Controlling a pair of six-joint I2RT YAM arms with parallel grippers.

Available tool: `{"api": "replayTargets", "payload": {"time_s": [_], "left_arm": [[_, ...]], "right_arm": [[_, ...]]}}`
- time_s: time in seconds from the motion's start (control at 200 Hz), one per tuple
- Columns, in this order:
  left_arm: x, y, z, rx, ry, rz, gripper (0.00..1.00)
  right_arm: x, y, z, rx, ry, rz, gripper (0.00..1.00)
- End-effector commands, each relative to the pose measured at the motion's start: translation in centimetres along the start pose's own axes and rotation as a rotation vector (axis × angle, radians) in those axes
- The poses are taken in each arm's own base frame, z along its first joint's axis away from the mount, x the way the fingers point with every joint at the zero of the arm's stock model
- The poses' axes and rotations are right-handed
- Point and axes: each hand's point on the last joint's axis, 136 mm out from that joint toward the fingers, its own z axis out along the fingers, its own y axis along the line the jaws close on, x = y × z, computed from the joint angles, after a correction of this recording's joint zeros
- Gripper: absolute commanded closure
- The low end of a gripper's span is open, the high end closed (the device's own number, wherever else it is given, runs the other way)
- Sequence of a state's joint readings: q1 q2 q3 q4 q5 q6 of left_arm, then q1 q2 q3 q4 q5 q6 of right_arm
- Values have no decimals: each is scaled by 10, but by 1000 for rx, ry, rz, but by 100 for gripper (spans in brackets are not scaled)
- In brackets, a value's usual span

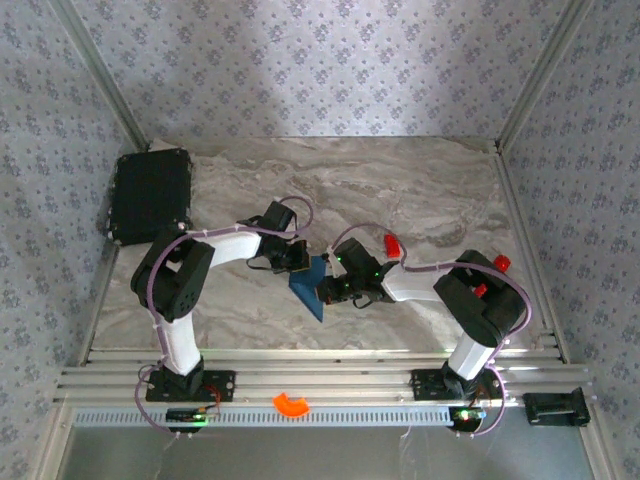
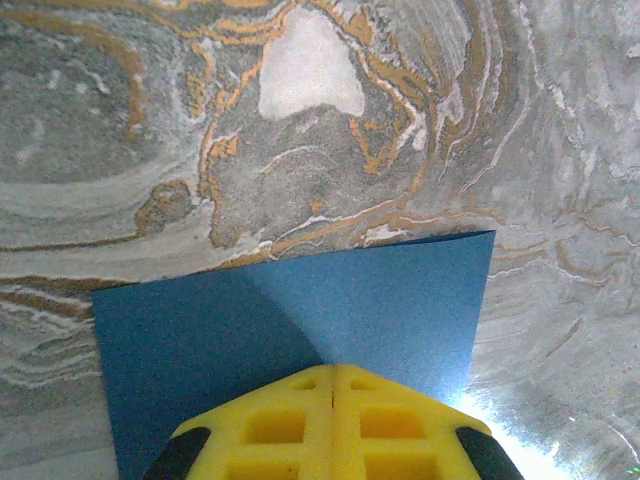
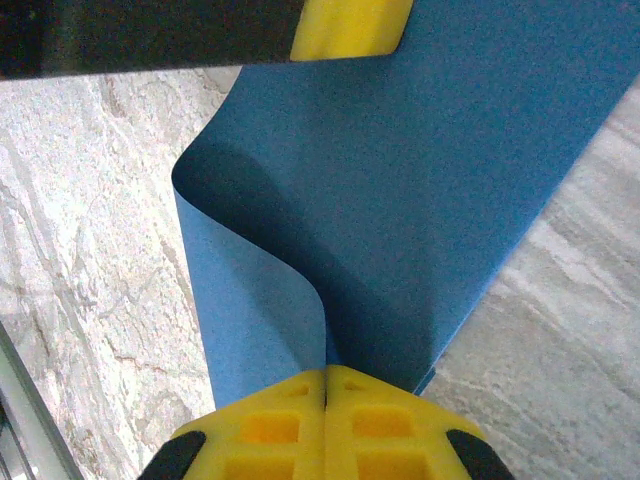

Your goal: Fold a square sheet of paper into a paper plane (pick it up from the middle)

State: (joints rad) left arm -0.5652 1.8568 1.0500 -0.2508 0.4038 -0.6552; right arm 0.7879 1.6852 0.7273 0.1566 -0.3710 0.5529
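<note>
Top external: the square sheet of paper (image 1: 309, 288) sat around the middle of the worktop (image 1: 450, 190), nearer its front edge, between the left gripper (image 1: 296, 262) and the right gripper (image 1: 336, 290), both at the sheet. A black case (image 1: 150, 195) lay at the far left corner and an orange curved piece (image 1: 291, 403) on the front rail. Left wrist: the left gripper (image 2: 333, 374) had its yellow fingers pressed together on the sheet (image 2: 300, 315), which spread over the marbled worktop (image 2: 150, 130). Right wrist: the right gripper (image 3: 325, 378) was clamped tight on the sheet (image 3: 450, 170), which curled in a soft loop; the left gripper's finger (image 3: 350, 25) reached in over its left edge.
</note>
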Motion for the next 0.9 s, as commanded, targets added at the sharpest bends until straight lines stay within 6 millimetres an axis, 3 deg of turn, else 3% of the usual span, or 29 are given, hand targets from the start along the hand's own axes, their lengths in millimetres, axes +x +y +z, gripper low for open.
{"api": "replayTargets", "payload": {"time_s": [0.0, 0.49, 0.625, 0.75, 0.895], "left_arm": [[21, 20, 5, -83, 54, -22, 99], [20, 19, 4, -80, 49, -22, 99], [12, 9, 0, -65, 33, -7, 97], [-5, -9, -16, -41, -17, 26, 92], [-21, -32, -50, -7, -120, 51, 81]], "right_arm": [[-1, 5, -2, -5, 10, -10, 98], [5, -1, 6, 22, 34, -4, 98], [9, -5, 8, 32, 46, 2, 98], [10, -6, 9, 39, 51, 5, 98], [10, -7, 9, 41, 48, 7, 98]]}}
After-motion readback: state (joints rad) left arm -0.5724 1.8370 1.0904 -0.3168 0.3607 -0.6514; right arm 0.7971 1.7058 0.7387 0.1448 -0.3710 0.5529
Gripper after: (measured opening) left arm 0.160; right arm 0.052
